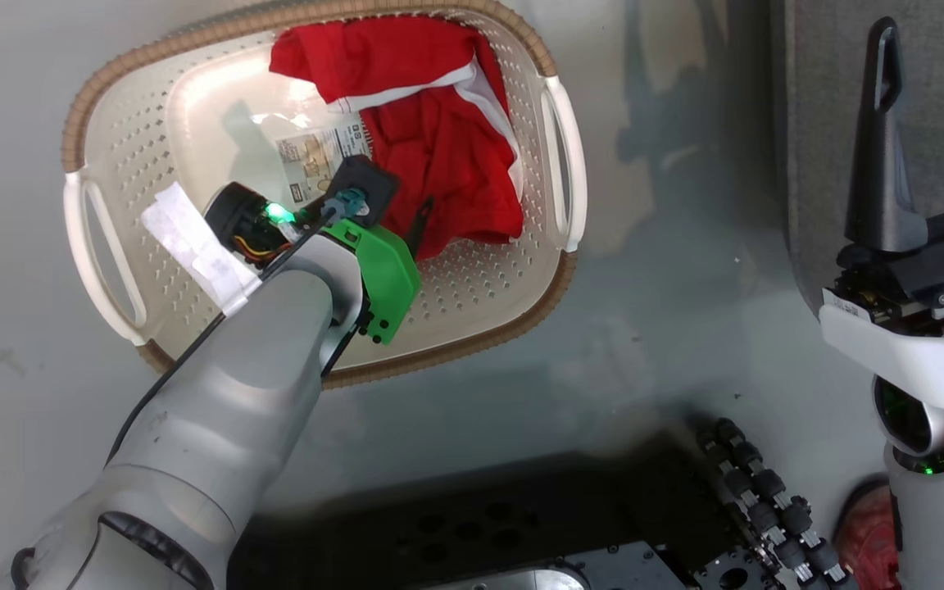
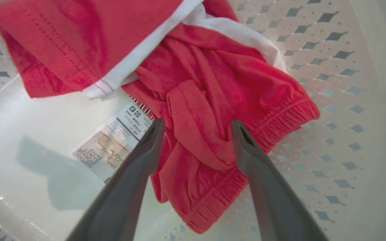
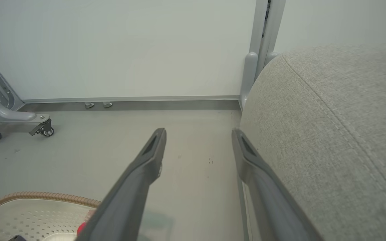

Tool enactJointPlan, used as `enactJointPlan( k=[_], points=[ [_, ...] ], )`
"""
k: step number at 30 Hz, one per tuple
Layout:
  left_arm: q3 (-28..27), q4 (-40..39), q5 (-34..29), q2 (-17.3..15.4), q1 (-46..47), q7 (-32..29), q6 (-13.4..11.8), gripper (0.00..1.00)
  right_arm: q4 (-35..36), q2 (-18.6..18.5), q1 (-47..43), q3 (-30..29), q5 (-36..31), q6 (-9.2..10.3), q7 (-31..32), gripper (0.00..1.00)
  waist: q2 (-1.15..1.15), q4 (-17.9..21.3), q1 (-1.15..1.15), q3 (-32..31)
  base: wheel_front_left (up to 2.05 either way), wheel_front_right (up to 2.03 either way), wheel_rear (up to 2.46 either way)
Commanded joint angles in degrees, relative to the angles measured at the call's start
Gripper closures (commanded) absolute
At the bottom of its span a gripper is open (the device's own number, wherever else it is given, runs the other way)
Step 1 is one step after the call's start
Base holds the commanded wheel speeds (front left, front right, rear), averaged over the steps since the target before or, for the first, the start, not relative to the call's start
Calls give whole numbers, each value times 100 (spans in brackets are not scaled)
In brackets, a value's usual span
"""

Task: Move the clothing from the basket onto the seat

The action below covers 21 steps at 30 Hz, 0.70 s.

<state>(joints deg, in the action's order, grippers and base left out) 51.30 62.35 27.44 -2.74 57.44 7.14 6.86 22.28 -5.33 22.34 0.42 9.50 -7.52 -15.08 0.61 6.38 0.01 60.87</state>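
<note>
Left fingers (image 2: 136,167), spread, frame the clothing (image 2: 206,100) well inside the basket (image 1: 439,349) rim.

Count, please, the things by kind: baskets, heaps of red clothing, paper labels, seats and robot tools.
basket: 1
heap of red clothing: 1 (how many pieces it holds cannot be told)
paper label: 1
seat: 1
tools: 2, the left tool and the right tool, both open
Total: 6
</note>
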Motion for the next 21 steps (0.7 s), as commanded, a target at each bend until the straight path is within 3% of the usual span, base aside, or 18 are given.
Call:
enactJointPlan(
  k=[1, 7, 21],
  points=[
    [29, 27, 95, -29, 96, -16, -39, 0, 45, -40, 38, -1, -32, 6, -14, 0, -61, -3, -1, 109, 0, 0, 0],
    [250, 76, 444, -27, 219, -103, -196, 0, 145, -144, -70, 43, -73, 6, -14, 0, -61, -25, -1, 190, 0, 0, 0],
    [894, -31, 1211, -28, 364, -167, -151, 0, 395, -276, -185, 52, -138, 6, -14, 0, -61, -5, -1, 242, 0, 0, 0]
  ],
)
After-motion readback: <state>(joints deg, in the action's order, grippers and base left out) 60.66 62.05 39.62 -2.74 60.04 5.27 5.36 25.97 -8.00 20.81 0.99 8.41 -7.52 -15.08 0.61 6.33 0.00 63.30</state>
